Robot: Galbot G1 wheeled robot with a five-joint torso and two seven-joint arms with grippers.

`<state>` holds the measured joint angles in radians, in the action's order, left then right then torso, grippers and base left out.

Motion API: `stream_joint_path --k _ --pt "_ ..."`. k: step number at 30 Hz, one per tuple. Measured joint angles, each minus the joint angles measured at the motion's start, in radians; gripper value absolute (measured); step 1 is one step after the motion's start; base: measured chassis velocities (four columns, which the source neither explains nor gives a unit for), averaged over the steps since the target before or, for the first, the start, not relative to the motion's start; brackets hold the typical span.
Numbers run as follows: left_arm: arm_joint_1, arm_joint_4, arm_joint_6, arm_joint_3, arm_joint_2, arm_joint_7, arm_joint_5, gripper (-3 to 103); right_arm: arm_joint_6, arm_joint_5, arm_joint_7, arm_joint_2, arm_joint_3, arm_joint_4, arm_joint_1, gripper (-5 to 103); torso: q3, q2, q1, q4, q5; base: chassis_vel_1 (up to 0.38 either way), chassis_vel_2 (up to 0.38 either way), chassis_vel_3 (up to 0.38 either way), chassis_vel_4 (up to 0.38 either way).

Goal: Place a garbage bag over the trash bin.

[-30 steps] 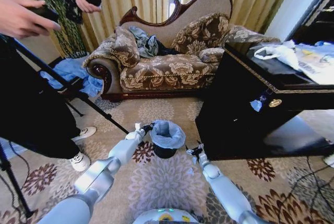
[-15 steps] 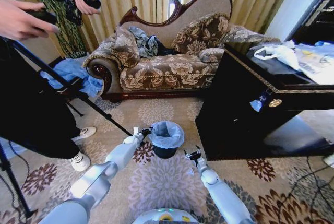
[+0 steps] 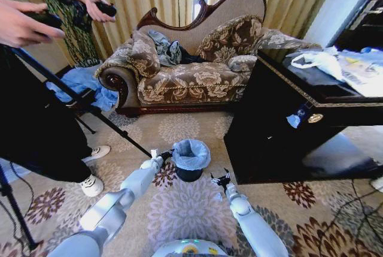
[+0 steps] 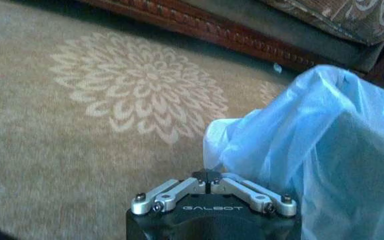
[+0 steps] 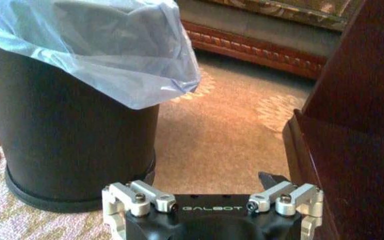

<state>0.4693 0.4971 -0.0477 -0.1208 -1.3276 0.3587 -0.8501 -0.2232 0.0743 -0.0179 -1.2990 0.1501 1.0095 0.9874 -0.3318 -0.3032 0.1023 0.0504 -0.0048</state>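
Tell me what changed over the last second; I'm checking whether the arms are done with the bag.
Both arms drew back toward the robot. The left gripper, shut on the edge of the bag, still holds it at the rim. The right gripper, open, backed off from the bin onto the carpet side. The bag stayed draped over the bin's rim, and the bin did not move.

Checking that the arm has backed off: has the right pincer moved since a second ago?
Yes. The right pincer has drawn back toward the robot, away from the small black cylindrical trash bin and along the dark wooden cabinet.
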Motion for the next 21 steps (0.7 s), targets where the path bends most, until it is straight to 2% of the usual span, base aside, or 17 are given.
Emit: stream_joint_path --k 9,10,13,16,17,20,21 --pt "0.065 0.130 0.047 0.032 0.057 0.001 -0.078 0 0.021 0.038 0.014 0.052 0.031 0.099 0.050 100 0.000 0.000 0.000 0.0001 -0.0001 0.000 0.000 0.000 0.000" --pt "0.074 0.150 0.056 0.038 0.069 0.004 -0.090 -3 0.022 0.044 0.019 0.057 0.041 0.115 0.057 100 0.000 0.000 0.000 0.0001 0.0000 0.000 0.000 0.000 0.000" --pt "0.088 0.165 0.075 0.049 0.082 0.017 -0.101 0 0.025 0.053 0.023 0.063 0.054 0.140 0.072 100 0.000 0.000 0.000 0.0000 -0.0001 0.000 0.000 0.000 0.000" --pt "0.115 0.145 0.092 0.092 0.079 0.031 -0.105 15 0.025 0.064 0.022 0.071 0.065 0.169 0.094 100 0.000 0.000 0.000 -0.0002 -0.0005 0.000 0.000 0.000 0.000" --pt "0.115 0.145 0.092 0.092 0.079 0.031 -0.105 15 0.025 0.064 0.022 0.071 0.065 0.169 0.094 100 0.000 0.000 0.000 -0.0002 -0.0005 0.000 0.000 0.000 0.000" --pt "0.160 0.207 0.098 0.113 0.095 0.034 -0.147 32 0.025 0.071 0.022 0.084 0.069 0.194 0.114 100 0.000 0.000 0.000 0.0001 -0.0004 0.000 0.000 0.000 0.000" --pt "0.160 0.207 0.098 0.113 0.095 0.034 -0.147 32 0.025 0.071 0.022 0.084 0.069 0.194 0.114 100 0.000 0.000 0.000 0.0001 -0.0004 0.000 0.000 0.000 0.000"
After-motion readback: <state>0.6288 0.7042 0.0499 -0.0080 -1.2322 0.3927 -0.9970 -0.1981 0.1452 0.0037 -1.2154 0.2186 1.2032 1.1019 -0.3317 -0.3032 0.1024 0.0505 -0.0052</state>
